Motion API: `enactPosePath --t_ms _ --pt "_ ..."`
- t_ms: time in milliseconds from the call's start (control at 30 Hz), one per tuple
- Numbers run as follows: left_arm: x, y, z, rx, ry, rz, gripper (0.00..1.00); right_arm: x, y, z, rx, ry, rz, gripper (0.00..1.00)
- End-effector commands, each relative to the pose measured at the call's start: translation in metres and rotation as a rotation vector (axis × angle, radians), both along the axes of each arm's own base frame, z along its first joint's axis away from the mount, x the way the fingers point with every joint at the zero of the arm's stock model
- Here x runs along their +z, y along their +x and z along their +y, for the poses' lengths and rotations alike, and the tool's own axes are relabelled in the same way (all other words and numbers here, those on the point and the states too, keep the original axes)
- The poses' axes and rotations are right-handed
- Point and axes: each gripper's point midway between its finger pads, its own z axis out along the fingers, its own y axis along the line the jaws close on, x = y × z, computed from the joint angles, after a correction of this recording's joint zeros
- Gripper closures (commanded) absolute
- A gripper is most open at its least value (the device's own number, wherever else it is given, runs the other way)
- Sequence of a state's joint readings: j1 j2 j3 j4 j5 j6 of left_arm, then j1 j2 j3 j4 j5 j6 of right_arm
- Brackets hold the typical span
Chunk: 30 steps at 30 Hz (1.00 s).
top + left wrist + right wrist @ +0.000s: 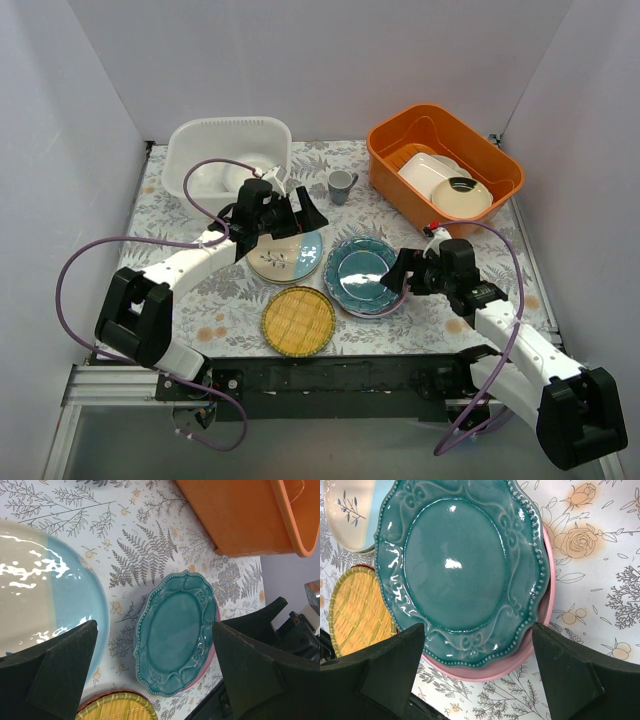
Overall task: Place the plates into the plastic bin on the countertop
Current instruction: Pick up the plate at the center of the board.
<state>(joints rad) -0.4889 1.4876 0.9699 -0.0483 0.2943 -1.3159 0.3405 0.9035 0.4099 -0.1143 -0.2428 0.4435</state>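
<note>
Fern-print countertop, teal plate face-up

In the top external view we look down from high above the near edge, taking in the whole white countertop printed with grey ferns. In the left wrist view we look obliquely across it at close range. In the right wrist view we look straight down, closer still. All three views share the scalloped teal ceramic plate.
</note>
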Motion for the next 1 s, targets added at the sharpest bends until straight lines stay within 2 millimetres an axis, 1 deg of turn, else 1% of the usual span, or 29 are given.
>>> enactPosePath --t_ms 0,133,267,367,467,567,767,800,867,967 --pt "0.008 -0.003 0.001 -0.008 -0.002 -0.043 0.02 0.001 0.008 -0.001 -0.015 -0.007 -0.007 0.05" --pt "-0.002 -0.003 0.001 -0.012 0.009 -0.021 0.02 -0.003 0.008 -0.003 -0.026 -0.020 0.004 0.07" --pt "-0.009 -0.006 -0.002 -0.026 0.007 -0.006 0.02 -0.009 0.008 -0.012 -0.060 -0.070 0.028 0.09" --pt "-0.013 -0.011 -0.005 -0.043 0.009 0.002 0.02 -0.011 0.010 -0.018 -0.083 -0.103 0.031 0.09" --pt "-0.018 -0.017 -0.007 -0.064 0.015 0.011 0.02 -0.016 0.011 -0.020 -0.083 -0.128 0.055 0.09" --pt "-0.025 -0.025 -0.007 -0.081 0.022 0.029 0.02 -0.023 0.011 -0.018 -0.077 -0.158 0.070 0.09" --pt "-0.040 -0.039 -0.010 -0.131 0.028 0.064 0.02 -0.035 0.008 -0.008 -0.042 -0.190 0.109 0.08" --pt "-0.044 -0.044 -0.011 -0.142 0.025 0.077 0.02 -0.036 0.007 -0.005 -0.033 -0.189 0.111 0.08" --pt "-0.045 -0.048 -0.014 -0.156 0.014 0.086 0.02 -0.038 0.006 -0.002 -0.023 -0.184 0.117 0.08" --pt "-0.049 -0.058 -0.015 -0.180 0.006 0.108 0.03 -0.035 0.006 0.003 -0.011 -0.172 0.109 0.08"
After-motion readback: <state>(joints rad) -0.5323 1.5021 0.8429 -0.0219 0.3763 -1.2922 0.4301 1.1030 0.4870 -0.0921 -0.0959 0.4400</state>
